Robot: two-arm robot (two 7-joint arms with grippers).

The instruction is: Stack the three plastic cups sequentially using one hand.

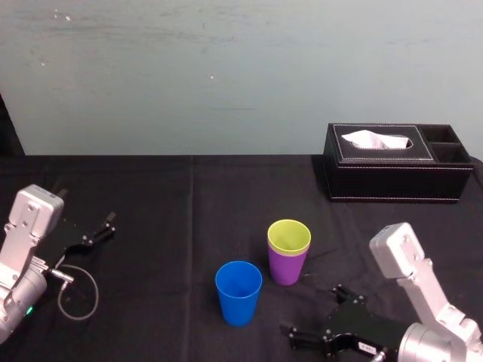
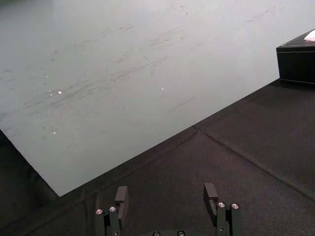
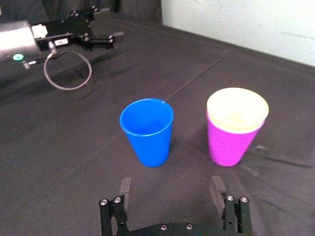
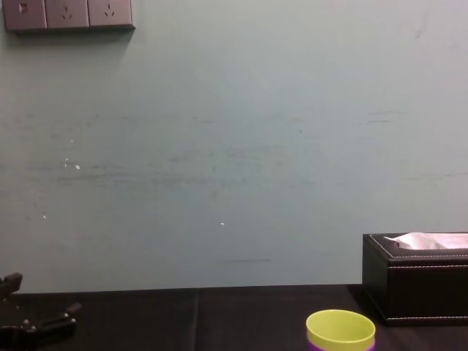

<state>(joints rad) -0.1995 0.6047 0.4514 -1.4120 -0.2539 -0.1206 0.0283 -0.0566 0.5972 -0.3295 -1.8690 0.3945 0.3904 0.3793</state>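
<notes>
The yellow-green cup (image 1: 289,235) sits nested inside the purple cup (image 1: 287,268) near the table's middle. To their left and a bit nearer to me, the blue cup (image 1: 238,292) stands alone and upright. My right gripper (image 1: 313,311) hovers low at the front right, close to both. It is open, and in the right wrist view its fingers (image 3: 126,187) point at the gap between the blue cup (image 3: 146,130) and the purple cup (image 3: 230,143) holding the yellow-green cup (image 3: 237,108). My left gripper (image 1: 92,234) rests open at the far left.
A black tissue box (image 1: 396,162) stands at the back right near the wall. A loop of cable (image 1: 79,294) lies by the left arm. The black tablecloth (image 1: 189,219) between the cups and the left arm is bare.
</notes>
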